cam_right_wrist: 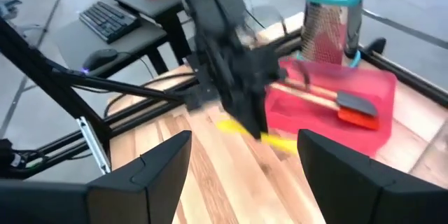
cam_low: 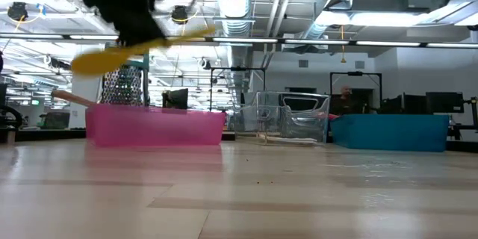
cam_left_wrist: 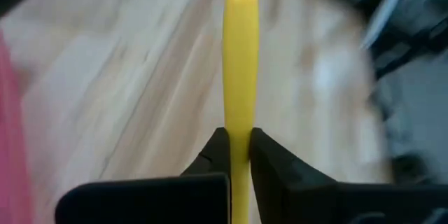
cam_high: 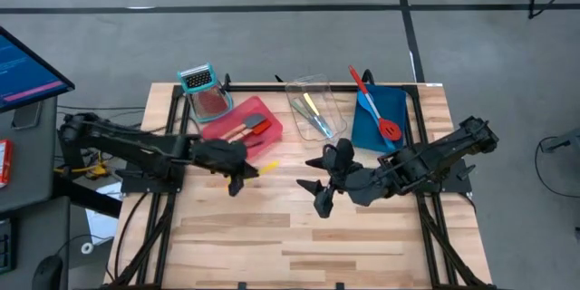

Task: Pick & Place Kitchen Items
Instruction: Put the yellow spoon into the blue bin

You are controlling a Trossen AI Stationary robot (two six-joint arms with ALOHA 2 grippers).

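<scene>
The desk (cam_high: 299,236) is a pale wooden butcher-block top, its planks running across, framed by dark metal rails. It stands on a grey floor crossed by dark tape lines. From desk height, the room behind shows an open ceiling with silver ducts, strip lights and dark monitors along the far wall.

Along the desk's far edge sit three trays: a red tray (cam_high: 237,120) on the left, a clear tray (cam_high: 319,109) in the middle and a blue tray (cam_high: 381,113) on the right. A box grater (cam_high: 204,92) with a teal top stands at the red tray's far corner. A red wooden-handled spatula (cam_high: 250,130) lies in the red tray, and a red spoon (cam_high: 376,107) lies across the blue one. Slim utensils rest in the clear tray; which ones, I cannot tell.

The left gripper (cam_high: 237,174) hangs just in front of the red tray, clamped tight on the handle of a yellow spoon (cam_left_wrist: 240,56), which is off the desk and lying roughly level. The right gripper (cam_high: 322,177) waits near the middle of the desk with its fingers spread wide, holding nothing.
</scene>
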